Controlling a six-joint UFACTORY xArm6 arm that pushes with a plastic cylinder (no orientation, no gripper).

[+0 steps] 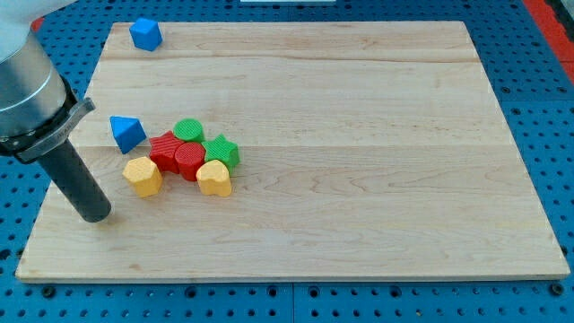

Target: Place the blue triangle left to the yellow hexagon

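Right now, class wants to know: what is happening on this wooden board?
A robot arm with a dark rod is working over a wooden board, pushing small blocks. My tip rests near the view's left edge, below and left of the blue triangle, touching no block. The yellow hexagon lies just below that triangle, so the triangle is not yet at its left. Beside them cluster a red star, red cylinder, green cylinder, green star and yellow heart. Another blue block sits at the top left.

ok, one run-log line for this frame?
my tip free, below-left of yellow hexagon block | blue triangle block above hexagon, not yet left | wooden board
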